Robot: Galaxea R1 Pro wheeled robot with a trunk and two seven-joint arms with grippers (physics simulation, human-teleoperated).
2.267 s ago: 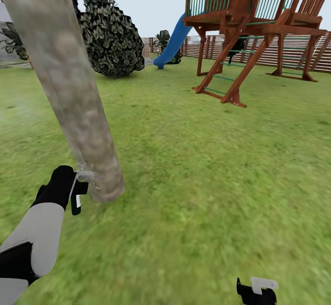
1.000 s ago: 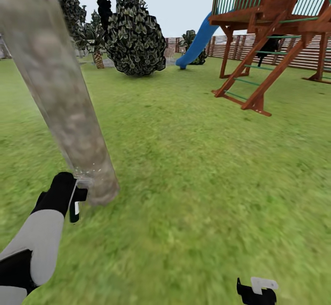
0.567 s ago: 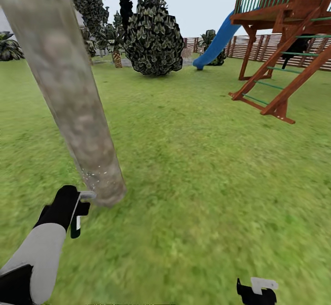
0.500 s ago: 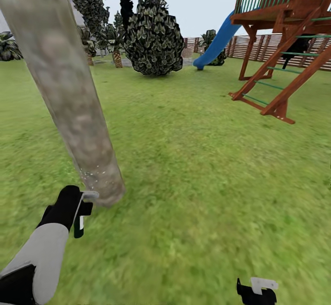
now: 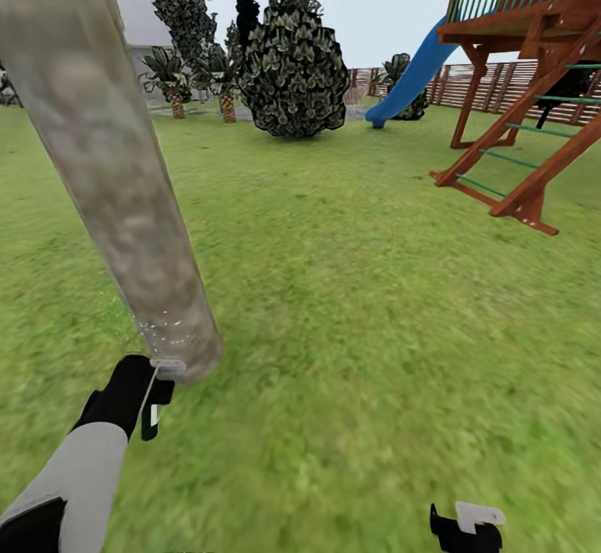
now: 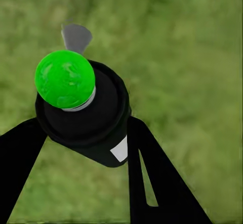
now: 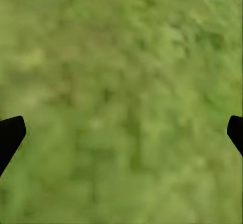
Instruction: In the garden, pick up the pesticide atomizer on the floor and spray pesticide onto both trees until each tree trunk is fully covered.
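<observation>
Already the left gripper [image 5: 148, 388] clamps the atomizer [image 6: 86, 113], nozzle at the trunk [image 5: 117, 178] base; right gripper [image 7: 121, 133] spread, empty; spraying looks unfinished.

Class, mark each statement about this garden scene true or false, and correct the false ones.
1. The left pincer holds the pesticide atomizer. True.
2. The atomizer's nozzle sits close to the base of the tree trunk. True: in the head view the atomizer is right beside the trunk's foot.
3. The right pincer grips a second bottle. False: its fingertips stand wide apart with grass between them.
4. The slide on the wooden playhouse is red. False: it is blue.
5. The trunk stands perfectly upright. False: it leans, its top toward the head view's left.
</observation>
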